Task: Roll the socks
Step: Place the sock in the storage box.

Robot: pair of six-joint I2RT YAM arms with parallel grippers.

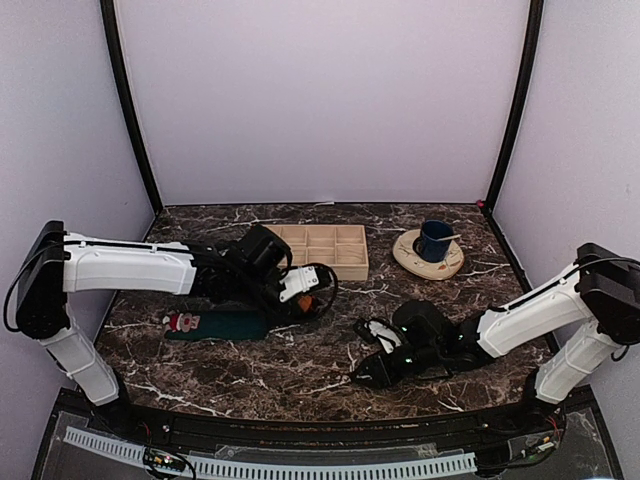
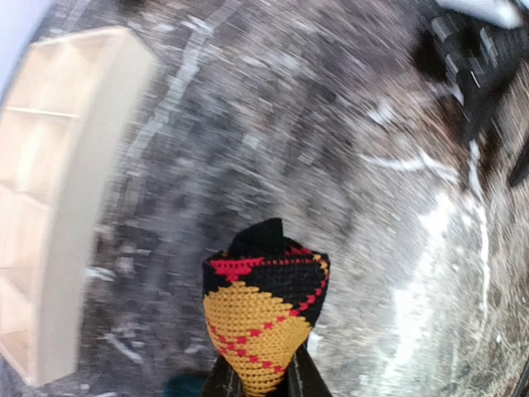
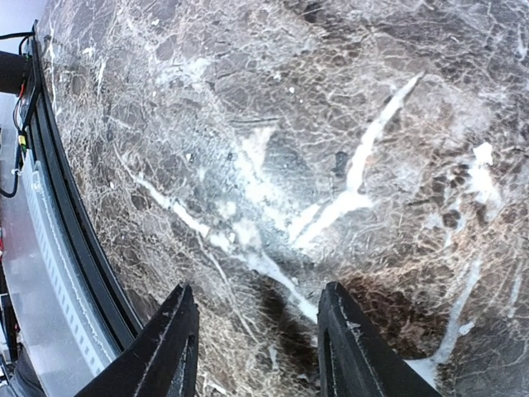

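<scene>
So my left arm was stretched out low across the marble table, reaching in from the left side, with the left pincer clamped on the argyle sock. In the wrist view the sock stuck up between my fingers, a bunched black, red and yellow lump held off the table.

My right arm was folded down low on the other side. The right pincer was aimed at the near edge with its jaws apart and nothing between them, just bare marble.

From overhead you could barely see the argyle sock, only a speck of orange at my left pincer, because the wrist covered the rest. The left wrist picture was smeared, so the table detail there was mush, and I couldn't tell how much of the sock hung below my fingers.

The teal sock lay flat on the table just beside and under my left forearm, Santa end toward the left. The wooden tray with its compartments sat right behind my left wrist, and the blue mug stood on a plate at the back right, well apart from both pincers.
</scene>
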